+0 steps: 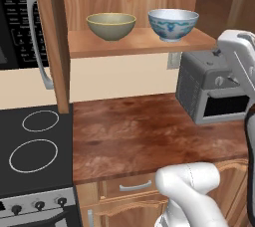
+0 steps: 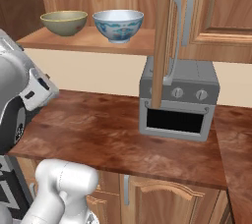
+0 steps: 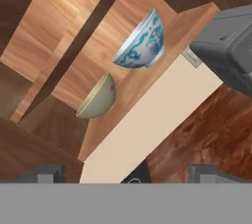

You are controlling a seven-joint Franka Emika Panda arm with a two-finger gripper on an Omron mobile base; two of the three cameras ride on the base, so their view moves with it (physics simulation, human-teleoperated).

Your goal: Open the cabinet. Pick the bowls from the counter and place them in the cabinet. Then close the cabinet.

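arm (image 1: 191, 191): raised from base, bent high | claw (image 3: 130, 174): jaws spread wide, holding nothing

In your left base view the toaster oven (image 1: 214, 89) runs under the robot's white arm at the right edge, so its right end is hidden. The microwave (image 1: 17, 22) is cut off at the upper left. In the right base view an open cabinet door (image 2: 162, 36) stands across the toaster oven's front. The stovetop (image 1: 35, 146) leaves the frame at left.
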